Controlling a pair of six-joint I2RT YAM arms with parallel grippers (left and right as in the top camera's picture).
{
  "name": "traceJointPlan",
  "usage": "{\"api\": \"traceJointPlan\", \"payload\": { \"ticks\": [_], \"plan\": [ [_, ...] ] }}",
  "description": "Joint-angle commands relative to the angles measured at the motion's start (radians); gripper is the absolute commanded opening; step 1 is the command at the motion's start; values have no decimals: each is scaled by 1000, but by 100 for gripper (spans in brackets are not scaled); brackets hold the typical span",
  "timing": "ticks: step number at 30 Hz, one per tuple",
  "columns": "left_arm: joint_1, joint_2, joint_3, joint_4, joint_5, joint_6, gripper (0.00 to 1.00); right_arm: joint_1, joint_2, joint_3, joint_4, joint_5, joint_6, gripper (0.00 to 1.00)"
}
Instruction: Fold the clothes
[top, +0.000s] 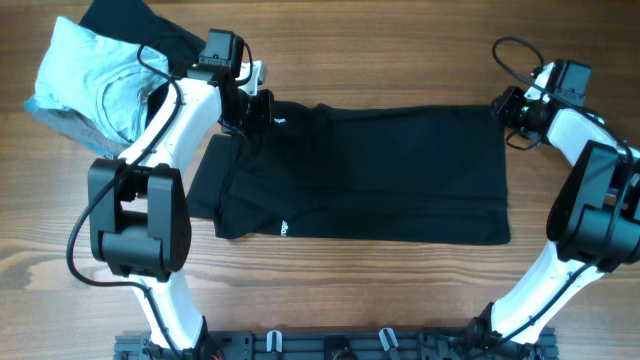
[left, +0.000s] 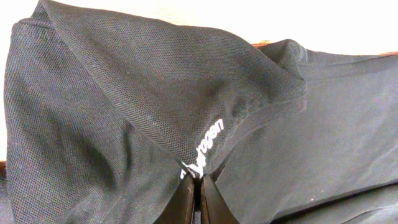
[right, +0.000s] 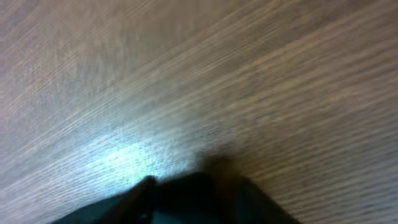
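Observation:
The black T-shirt (top: 360, 170) lies spread flat across the table, collar end to the left, with a small white mark (top: 284, 229) near its front edge. My left gripper (top: 256, 110) is at the shirt's far left edge, shut on a raised fold of the cloth (left: 186, 106) beside white lettering (left: 211, 138); its fingers (left: 197, 193) are pressed together. My right gripper (top: 512, 108) is at the shirt's far right corner. The right wrist view is blurred: a dark mass (right: 199, 199) sits at the jaws over bare wood, and I cannot tell whether they are open or shut.
A light blue folded shirt (top: 85, 75) lies on a grey garment (top: 65, 122) at the far left, with more black cloth (top: 130, 25) behind it. The wooden table (top: 400, 290) shows in front of the shirt. The arm bases stand at the front edge.

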Motion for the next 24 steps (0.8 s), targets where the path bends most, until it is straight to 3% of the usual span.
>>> {"api": "traceJointPlan", "payload": {
  "ticks": [1, 2, 12, 16, 24],
  "plan": [
    [5, -23, 14, 2, 15, -10, 4, 4, 43, -14, -11, -66, -16, 12],
    [5, -23, 14, 2, 15, -10, 4, 4, 42, -14, -13, -69, -15, 4],
    [18, -33, 14, 2, 12, -16, 4, -8, -121, -8, -90, -132, -16, 4],
    [46, -63, 14, 0, 12, -59, 4, -7, -196, -8, -155, -45, -9, 4],
    [109, -135, 14, -105, 12, -58, 4, -7, -238, -8, -446, 110, -13, 4]
  ]
}}
